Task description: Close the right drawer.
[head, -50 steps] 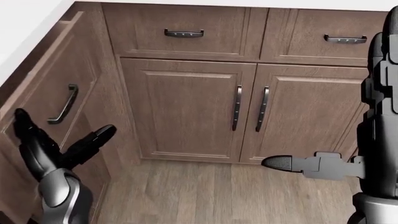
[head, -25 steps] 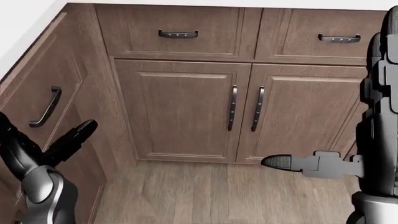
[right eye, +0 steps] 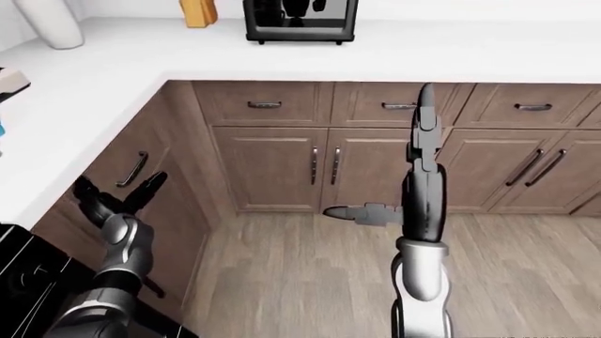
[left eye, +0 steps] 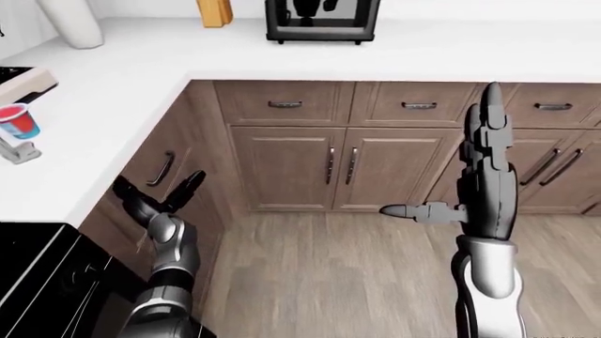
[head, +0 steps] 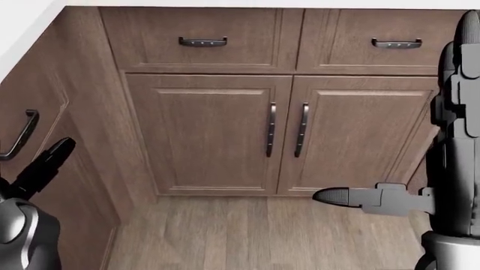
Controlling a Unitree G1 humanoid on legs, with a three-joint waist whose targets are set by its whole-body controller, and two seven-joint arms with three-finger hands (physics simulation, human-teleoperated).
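A white L-shaped counter (left eye: pixel 113 91) ran above brown wood cabinets over a wood-plank floor (left eye: pixel 338 274). The black three-fingered left hand (left eye: pixel 158 199) stood spread wide just beside the dark curved handle (left eye: pixel 160 169) of a brown drawer front (left eye: pixel 155 158) under the left counter run; contact could not be told. The right hand (left eye: pixel 479 172) pointed upward, fingers straight and thumb out, holding nothing, near the far cabinets. A red cup (left eye: pixel 19 121) and black toaster (left eye: pixel 322 20) sat on the counter.
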